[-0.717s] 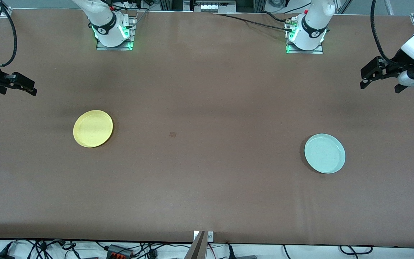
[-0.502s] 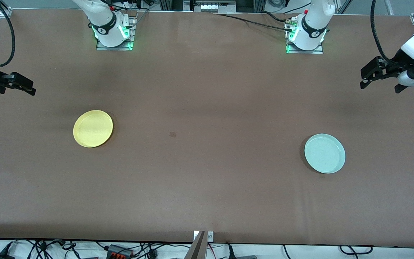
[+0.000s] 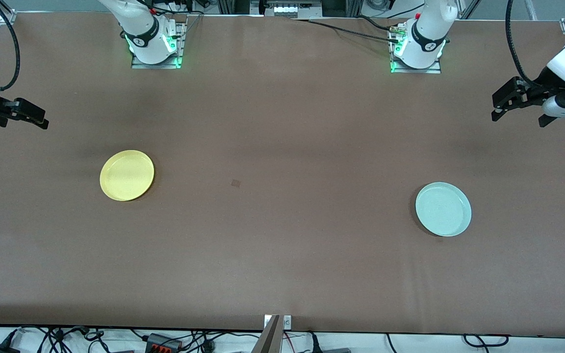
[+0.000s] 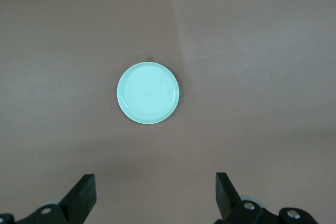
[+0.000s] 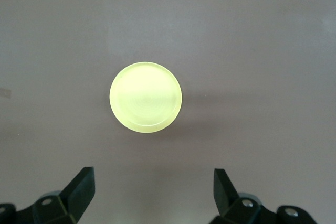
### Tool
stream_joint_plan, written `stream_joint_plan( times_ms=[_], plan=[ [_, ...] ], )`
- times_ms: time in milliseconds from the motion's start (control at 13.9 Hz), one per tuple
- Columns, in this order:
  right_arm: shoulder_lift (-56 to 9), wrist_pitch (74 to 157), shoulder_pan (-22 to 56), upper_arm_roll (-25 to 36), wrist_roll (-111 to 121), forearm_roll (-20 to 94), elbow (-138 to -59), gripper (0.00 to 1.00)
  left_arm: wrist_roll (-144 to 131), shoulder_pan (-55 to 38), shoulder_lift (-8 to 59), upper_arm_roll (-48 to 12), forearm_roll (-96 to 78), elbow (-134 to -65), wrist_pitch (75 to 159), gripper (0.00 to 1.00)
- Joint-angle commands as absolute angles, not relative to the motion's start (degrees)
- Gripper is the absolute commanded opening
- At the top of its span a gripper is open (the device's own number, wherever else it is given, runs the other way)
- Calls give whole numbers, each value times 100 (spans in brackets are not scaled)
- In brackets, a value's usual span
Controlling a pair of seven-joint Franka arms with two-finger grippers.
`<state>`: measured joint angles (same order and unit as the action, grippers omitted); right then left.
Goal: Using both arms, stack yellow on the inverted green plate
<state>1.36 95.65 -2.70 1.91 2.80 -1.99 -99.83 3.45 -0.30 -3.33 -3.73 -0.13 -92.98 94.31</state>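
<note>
Front view | right claw perhaps edged outward, agape, empty | left claw agape, empty | plates unmoved

yellow plate, mint-green plate, brown table

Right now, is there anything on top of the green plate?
No. The green plate lies bare on the brown table, rim up, with nothing on it. The yellow plate lies apart, toward the right arm's end. What is under either plate is covered.
</note>
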Motion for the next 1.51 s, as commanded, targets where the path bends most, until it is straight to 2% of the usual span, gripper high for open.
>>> stream_joint_plan(
  times_ms=[0,646,1004,1219,1435],
  plan=[
    [255,9448,-308,167,474,-141,-10020,100,448,-18,-439,-387,70,-9378,9457,100],
    [-43,9510,-89,114,422,-114,-10020,100,387,-18,-387,-395,70,-9352,9466,100],
    [-825,9869,131,114,387,-114,-10020,100,378,-18,-220,-343,70,-9343,9475,100],
    [-1282,10089,106,114,396,-123,-10020,100,413,-35,410,-343,149,-9325,9457,100],
    [-1695,10169,35,158,396,-141,-10020,100,378,-44,474,-351,264,-9150,9466,100]
  ],
)
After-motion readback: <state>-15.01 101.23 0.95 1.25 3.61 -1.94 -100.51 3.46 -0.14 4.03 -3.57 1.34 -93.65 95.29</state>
